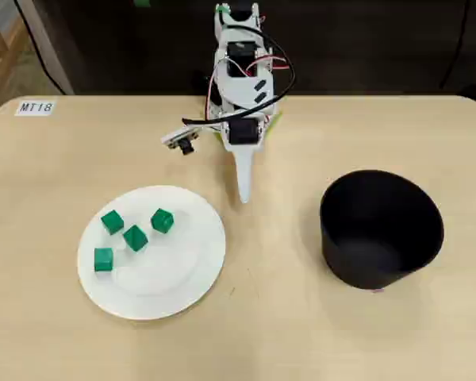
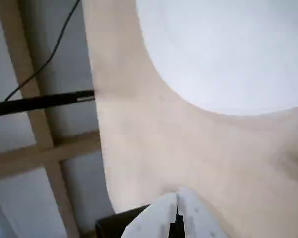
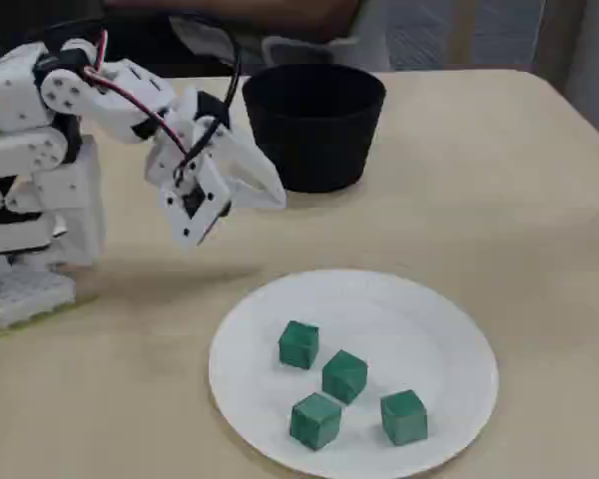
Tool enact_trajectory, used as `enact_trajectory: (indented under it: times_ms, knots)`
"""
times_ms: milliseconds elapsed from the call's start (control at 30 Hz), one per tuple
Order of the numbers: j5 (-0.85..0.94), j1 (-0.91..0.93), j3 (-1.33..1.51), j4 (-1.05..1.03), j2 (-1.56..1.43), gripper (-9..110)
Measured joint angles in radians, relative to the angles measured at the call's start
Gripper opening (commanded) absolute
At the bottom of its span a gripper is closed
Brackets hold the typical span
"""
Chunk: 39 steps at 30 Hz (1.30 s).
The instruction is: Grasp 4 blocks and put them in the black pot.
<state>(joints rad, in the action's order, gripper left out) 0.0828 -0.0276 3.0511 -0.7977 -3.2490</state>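
Note:
Several small green blocks (image 1: 135, 237) lie close together on the left half of a flat white plate (image 1: 198, 266). They also show in the fixed view (image 3: 344, 375) on the plate (image 3: 429, 319). The black pot (image 1: 373, 270) stands upright and empty at the table's right in the overhead view, behind the arm in the fixed view (image 3: 314, 140). My gripper (image 1: 243, 196) is shut and empty. It hovers above the table between plate and pot, apart from both (image 3: 278, 197). The wrist view shows its closed tips (image 2: 178, 198) and part of the plate (image 2: 228, 49), but no blocks.
The arm's white base (image 3: 30, 249) stands at the table's far edge in the overhead view. A paper label (image 1: 36, 107) is stuck at the far left corner. Bare tabletop (image 1: 270, 317) lies between plate and pot.

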Motion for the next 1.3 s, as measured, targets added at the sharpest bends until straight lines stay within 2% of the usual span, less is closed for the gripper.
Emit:
enact_trajectory:
  times_ms: [400, 600, 800, 1100, 1300]
  knots:
    - [0.037, 0.020, -0.005, 0.029, 0.000, -2]
    - [0.066, 0.057, -0.118, -0.112, 0.000, -2]
    - [0.040, 0.044, -0.235, -0.161, 0.021, -2]
    - [0.156, 0.097, -0.919, -0.380, 0.663, -2]
    - [0.126, 0.252, -1.000, -0.414, 0.808, -2]
